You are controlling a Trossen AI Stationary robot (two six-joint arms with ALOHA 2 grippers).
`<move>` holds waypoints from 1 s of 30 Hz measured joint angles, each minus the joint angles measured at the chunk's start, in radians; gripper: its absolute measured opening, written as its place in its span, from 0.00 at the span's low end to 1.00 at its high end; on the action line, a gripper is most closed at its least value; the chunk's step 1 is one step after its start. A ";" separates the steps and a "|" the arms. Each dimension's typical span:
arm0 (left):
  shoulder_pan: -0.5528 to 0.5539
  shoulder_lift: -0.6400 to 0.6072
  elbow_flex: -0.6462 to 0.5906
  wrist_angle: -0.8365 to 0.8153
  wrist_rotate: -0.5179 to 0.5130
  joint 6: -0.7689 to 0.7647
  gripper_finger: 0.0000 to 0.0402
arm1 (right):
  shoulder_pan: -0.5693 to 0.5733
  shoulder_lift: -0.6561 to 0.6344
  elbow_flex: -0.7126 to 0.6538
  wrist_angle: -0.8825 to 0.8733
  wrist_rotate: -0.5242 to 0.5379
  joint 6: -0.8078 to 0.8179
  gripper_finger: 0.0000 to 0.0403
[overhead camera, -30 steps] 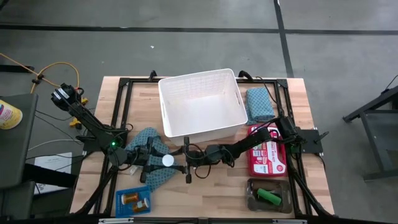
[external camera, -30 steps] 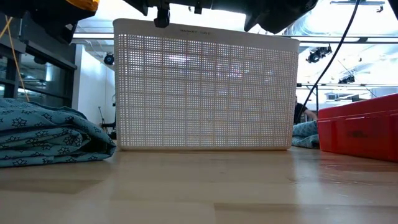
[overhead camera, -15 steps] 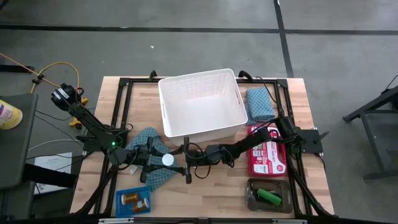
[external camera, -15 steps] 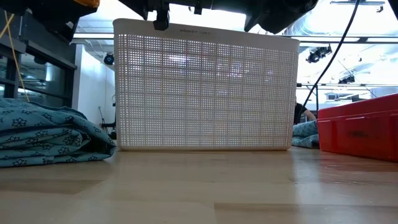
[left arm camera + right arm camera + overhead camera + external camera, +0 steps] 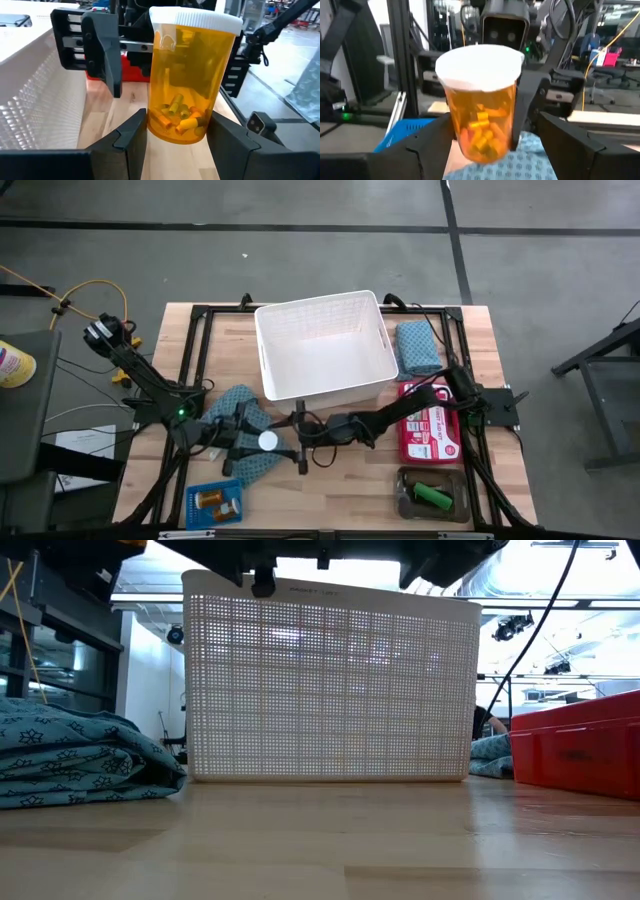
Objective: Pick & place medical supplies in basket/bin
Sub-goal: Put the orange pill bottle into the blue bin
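An orange pill bottle with a white cap (image 5: pixel 268 440) (image 5: pixel 190 75) (image 5: pixel 480 100) is held upright above the table by my left gripper (image 5: pixel 256 442) (image 5: pixel 177 121), in front of the white lattice basket (image 5: pixel 322 302) (image 5: pixel 330 690). My right gripper (image 5: pixel 292 442) (image 5: pixel 495 122) faces it from the table's right, open. Its fingers (image 5: pixel 102 55) stand on either side of the bottle, apart from it. One teal patterned cloth (image 5: pixel 232 402) (image 5: pixel 70 755) lies under the left arm, the other (image 5: pixel 418 347) lies right of the basket. My left gripper pinches the bottle's orange body (image 5: pixel 165 127) below the cap between its two fingers (image 5: pixel 529 107). The fingers come level from the table's left side. The bottle stands upright in the hold, cap up, lifted clear of the table.
A red case (image 5: pixel 430 425) (image 5: pixel 580 750) lies under the right arm. The blue mesh tray (image 5: pixel 192 505) at the near left holds small orange bottles. The grey tray (image 5: pixel 405 480) at the near right holds a green piece. A black frame runs around the table top.
My right gripper has opened wider around the bottle that the left gripper holds. The bottle has stayed where it was.
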 joint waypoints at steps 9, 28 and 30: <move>-0.081 0.000 0.000 -0.002 -0.012 -0.006 0.42 | 0.028 -0.009 0.000 -0.092 -0.025 0.019 0.68; -0.408 0.000 0.000 -0.126 0.019 -0.374 0.42 | 0.126 -0.009 0.000 -0.329 -0.055 0.366 0.68; -0.433 0.000 0.000 -0.155 0.015 -0.431 0.42 | 0.129 -0.009 0.000 -0.328 -0.054 0.373 0.68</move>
